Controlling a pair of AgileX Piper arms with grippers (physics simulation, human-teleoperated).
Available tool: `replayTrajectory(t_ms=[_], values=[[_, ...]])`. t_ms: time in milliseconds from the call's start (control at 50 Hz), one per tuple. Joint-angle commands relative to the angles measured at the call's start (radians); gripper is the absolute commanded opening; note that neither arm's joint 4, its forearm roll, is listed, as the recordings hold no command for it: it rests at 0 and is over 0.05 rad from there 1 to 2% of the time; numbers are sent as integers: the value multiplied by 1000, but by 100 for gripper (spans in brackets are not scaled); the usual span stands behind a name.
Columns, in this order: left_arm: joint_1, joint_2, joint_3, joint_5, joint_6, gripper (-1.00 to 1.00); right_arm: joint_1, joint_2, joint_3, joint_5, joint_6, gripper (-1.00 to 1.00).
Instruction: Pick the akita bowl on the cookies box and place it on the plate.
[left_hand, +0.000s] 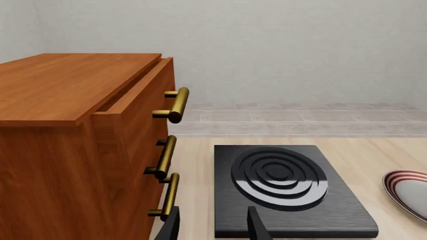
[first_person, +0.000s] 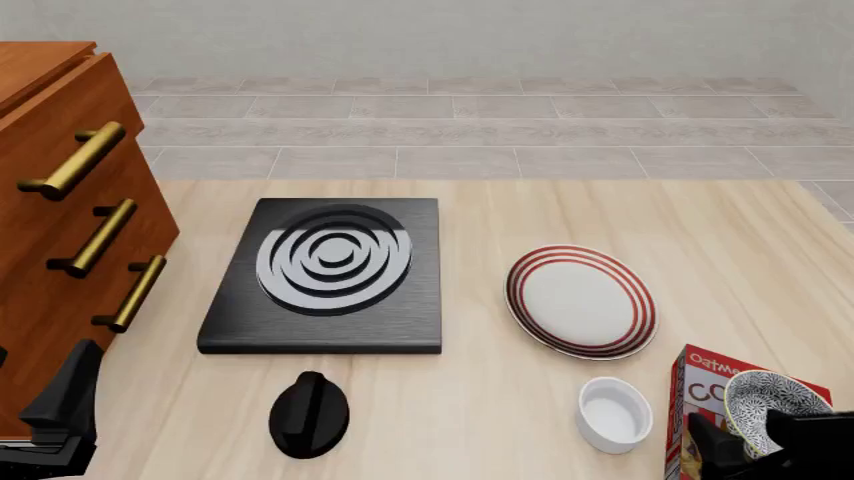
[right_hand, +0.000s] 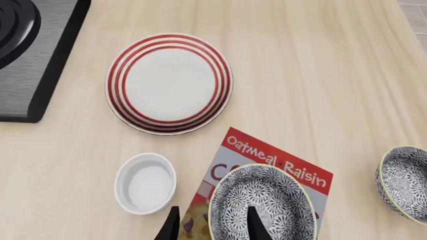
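Note:
The akita bowl (right_hand: 261, 207) (first_person: 771, 396), white inside with a dark net pattern, sits on the red-and-white cookies box (right_hand: 280, 162) (first_person: 703, 385) at the table's front right. My right gripper (right_hand: 212, 228) (first_person: 761, 446) is open just above it, one finger over the bowl's inside and the other outside its rim. The plate (right_hand: 169, 83) (first_person: 581, 300) (left_hand: 408, 192), white with red rings, lies further out beyond the box. At the front left my left gripper (left_hand: 215, 229) (first_person: 60, 415) hangs open and holds nothing.
A plain white small bowl (right_hand: 145, 183) (first_person: 614, 413) stands beside the box. A second patterned bowl (right_hand: 404, 183) sits right of the box. The black stove (first_person: 327, 272) (left_hand: 287, 187), a black knob (first_person: 310, 413) and a wooden drawer cabinet (first_person: 60, 215) (left_hand: 73, 145) fill the left.

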Motion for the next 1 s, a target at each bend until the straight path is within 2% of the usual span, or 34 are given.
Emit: replayTrajectory(t_ms=[20, 260, 540, 560, 820, 940, 1000], values=[[0, 0, 0, 0, 0, 100, 3, 44, 7, -32, 6, 100], [0, 0, 0, 0, 0, 100, 9, 124, 7, -107, 12, 100], [0, 0, 0, 0, 0, 100, 16, 163, 7, -138, 19, 100], [0, 0, 0, 0, 0, 100, 12, 134, 7, -122, 18, -100], [0, 0, 0, 0, 0, 100, 39, 157, 7, -136, 45, -100], [0, 0, 0, 0, 0, 100, 33, 131, 7, -124, 26, -100], [0, 0, 0, 0, 0, 100, 23, 90, 7, -109, -21, -100]])
